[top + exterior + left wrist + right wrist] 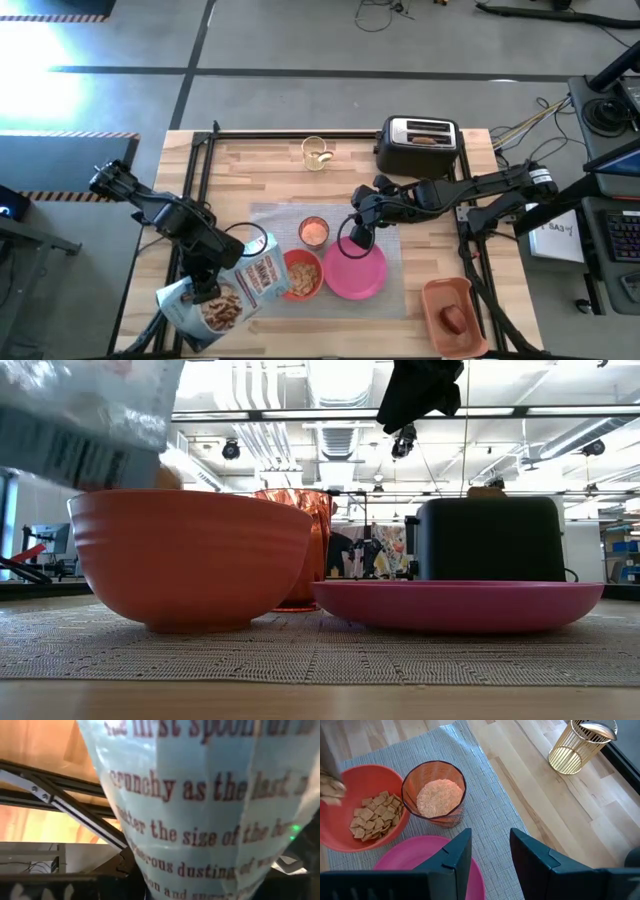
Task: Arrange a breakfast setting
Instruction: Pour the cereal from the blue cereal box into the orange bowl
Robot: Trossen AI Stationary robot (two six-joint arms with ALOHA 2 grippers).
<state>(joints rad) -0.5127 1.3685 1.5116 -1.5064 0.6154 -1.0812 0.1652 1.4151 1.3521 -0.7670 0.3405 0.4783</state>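
Observation:
A pale blue cereal bag hangs tilted at the table's near left, its mouth at the rim of the red-orange bowl. My left gripper is shut on the bag. The bowl holds cereal squares and stands on the grey mat, next to the pink plate. A clear cup with pale pink filling stands on the mat behind them. My right gripper hovers open above the plate's far edge, nothing between its fingers. My left gripper holds the cereal bag around its middle, coming from above and slanting down. The bag fills the left wrist view and hides the fingers, so the kind of hold does not show. The bag is lifted clear of the table, tilted toward the bowl.
A black-and-chrome toaster with toast in its slot stands at the far right. A gold wire holder sits at the far middle. An orange tray with a red apple lies at the near right. Black frame rails border the table.

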